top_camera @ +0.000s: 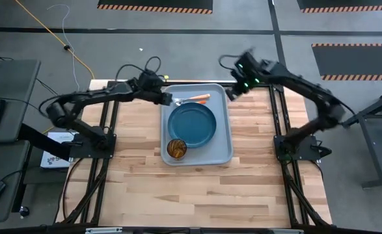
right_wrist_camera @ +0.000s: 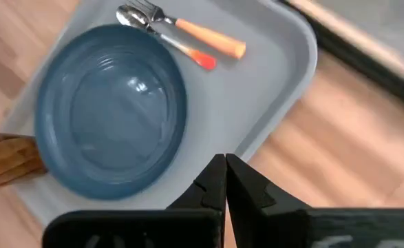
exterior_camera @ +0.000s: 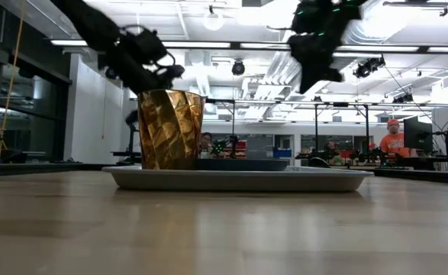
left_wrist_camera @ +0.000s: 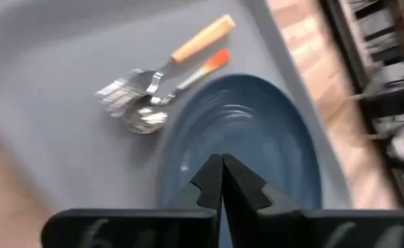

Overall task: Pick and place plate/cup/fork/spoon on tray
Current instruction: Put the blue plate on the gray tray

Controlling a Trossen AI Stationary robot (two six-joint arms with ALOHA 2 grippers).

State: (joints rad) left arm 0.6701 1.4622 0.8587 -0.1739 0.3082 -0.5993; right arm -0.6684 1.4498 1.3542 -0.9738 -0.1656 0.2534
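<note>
The grey-blue tray lies mid-table. On it rest the teal plate, the amber cup at its near left corner, and the fork and spoon side by side along its far end. My left gripper is shut and empty above the tray's far left corner; its wrist view shows the fork, spoon and plate. My right gripper is shut and empty above the tray's far right corner.
Bare wooden tabletop lies near, left and right of the tray. In the low view the cup stands upright on the tray, the right gripper well above it and the left one reaching down behind its rim. People and workstations show in the room behind the table.
</note>
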